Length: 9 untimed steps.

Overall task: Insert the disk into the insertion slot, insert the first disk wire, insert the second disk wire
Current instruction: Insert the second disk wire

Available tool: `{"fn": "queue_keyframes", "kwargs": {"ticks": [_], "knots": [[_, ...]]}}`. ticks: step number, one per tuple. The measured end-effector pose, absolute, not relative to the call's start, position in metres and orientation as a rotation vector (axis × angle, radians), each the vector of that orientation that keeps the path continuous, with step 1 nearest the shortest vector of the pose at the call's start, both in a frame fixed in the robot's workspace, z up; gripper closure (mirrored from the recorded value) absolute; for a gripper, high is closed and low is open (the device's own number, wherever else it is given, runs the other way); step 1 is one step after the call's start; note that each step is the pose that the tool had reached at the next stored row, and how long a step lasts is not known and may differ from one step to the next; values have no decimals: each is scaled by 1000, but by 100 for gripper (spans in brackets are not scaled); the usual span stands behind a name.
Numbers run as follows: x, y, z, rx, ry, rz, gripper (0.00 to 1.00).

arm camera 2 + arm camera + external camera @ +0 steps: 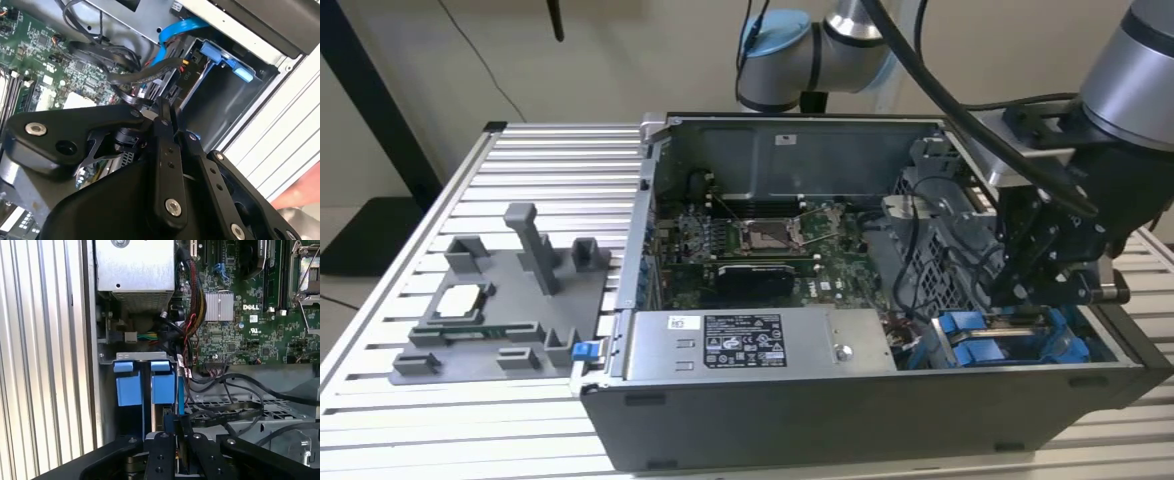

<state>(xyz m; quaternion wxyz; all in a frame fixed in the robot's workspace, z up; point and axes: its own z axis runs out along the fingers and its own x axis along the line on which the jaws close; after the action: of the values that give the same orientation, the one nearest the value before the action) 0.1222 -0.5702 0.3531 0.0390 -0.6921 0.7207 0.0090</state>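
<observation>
Exterior view: an open grey computer case lies on a slatted aluminium table, with the green motherboard exposed at its centre. A black gripper on a grey robot arm hangs down into the case at about four o'clock from the motherboard, right over the blue-trimmed insertion slot. A labelled grey power-supply box sits at six o'clock from the motherboard, just beside the slot. A grey fixture tray holding small parts rests on the table at nine o'clock from the case, well apart.

First wrist view: the insertion slot shows two blue plastic tabs side by side in the grey metal cage. The disk appears as a thin edge-on slab with blue framing, standing in the bay beside the tabs. The gripper has its black fingers drawn close together at the disk's near edge; whether they truly pinch it, I cannot tell. Bundled black wires trail just beside the bay.

Second wrist view: the gripper points toward a blue cable and black wires.
</observation>
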Motion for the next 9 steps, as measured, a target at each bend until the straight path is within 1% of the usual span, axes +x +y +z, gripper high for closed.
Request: {"fn": "queue_keyframes", "kwargs": {"ticks": [9], "knots": [[126, -572, 350, -2136, 2191, 23, 100]]}}
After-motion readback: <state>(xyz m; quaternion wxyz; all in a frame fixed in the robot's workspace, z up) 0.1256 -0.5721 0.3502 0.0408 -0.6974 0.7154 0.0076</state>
